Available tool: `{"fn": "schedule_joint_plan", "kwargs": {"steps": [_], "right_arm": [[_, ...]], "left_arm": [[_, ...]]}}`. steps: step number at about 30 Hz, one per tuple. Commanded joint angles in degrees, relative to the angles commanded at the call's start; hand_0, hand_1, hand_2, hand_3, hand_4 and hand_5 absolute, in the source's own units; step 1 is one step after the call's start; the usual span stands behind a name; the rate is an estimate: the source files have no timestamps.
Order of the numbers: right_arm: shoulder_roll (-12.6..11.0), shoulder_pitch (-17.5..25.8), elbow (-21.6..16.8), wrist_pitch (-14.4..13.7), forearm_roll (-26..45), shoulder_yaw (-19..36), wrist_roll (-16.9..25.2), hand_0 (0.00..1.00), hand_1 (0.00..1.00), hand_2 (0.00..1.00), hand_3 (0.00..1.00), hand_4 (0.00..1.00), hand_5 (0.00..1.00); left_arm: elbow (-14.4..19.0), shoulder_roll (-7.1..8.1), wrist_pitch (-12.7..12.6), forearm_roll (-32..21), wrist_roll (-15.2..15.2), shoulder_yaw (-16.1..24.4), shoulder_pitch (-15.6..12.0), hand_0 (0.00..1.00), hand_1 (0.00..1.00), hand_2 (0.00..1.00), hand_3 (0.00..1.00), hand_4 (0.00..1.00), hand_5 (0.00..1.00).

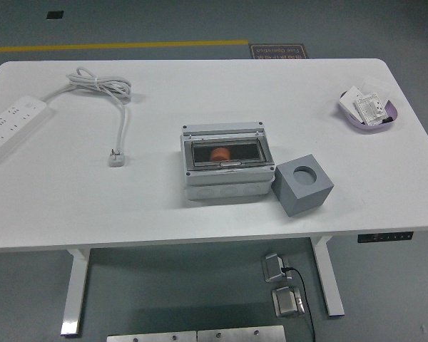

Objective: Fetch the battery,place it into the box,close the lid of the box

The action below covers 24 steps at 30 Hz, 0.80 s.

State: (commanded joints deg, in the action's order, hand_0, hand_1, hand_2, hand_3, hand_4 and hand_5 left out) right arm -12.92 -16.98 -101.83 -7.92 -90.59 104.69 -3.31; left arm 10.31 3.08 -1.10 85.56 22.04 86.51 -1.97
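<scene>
A grey box (225, 162) sits at the middle of the white table (200, 85), its clear lid (225, 154) lying flat and shut. Through the lid I see an orange object (219, 153) inside; whether it is the battery I cannot tell. Neither of my hands shows in the head view.
A grey cube with a round hole (302, 184) stands just right of the box. A purple dish (369, 110) with white items sits at the far right. A white power strip (11, 127) with its cable and plug (116, 158) lies at the left.
</scene>
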Motion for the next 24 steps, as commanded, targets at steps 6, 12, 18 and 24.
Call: {"fn": "schedule_joint_plan", "kwargs": {"steps": [6,12,18,24], "right_arm": [[1.1,0.4,1.5,-10.6,-3.6,-2.4,10.1,0.500,0.544,0.620,0.592,0.820,0.618],[2.3,1.3,5.8,-9.2,8.7,-9.6,22.2,0.464,0.510,0.654,0.654,0.764,0.547],[3.3,2.0,7.4,-1.0,22.1,-17.0,31.1,0.331,0.558,0.917,0.662,0.710,0.430],[3.3,2.4,7.7,3.0,35.4,-19.5,34.1,0.167,0.343,0.900,0.328,0.728,0.421]], "left_arm": [[0.0,0.40,0.1,0.1,-0.5,0.2,0.1,0.624,0.590,0.541,0.628,0.728,0.122],[0.0,0.37,-0.1,0.3,-0.9,0.4,0.1,0.625,0.590,0.540,0.628,0.727,0.123],[0.0,0.17,0.0,0.6,-0.8,0.6,0.2,0.625,0.590,0.541,0.628,0.725,0.131],[0.0,0.28,0.1,0.6,-0.7,0.6,0.2,0.625,0.590,0.540,0.628,0.724,0.133]]}}
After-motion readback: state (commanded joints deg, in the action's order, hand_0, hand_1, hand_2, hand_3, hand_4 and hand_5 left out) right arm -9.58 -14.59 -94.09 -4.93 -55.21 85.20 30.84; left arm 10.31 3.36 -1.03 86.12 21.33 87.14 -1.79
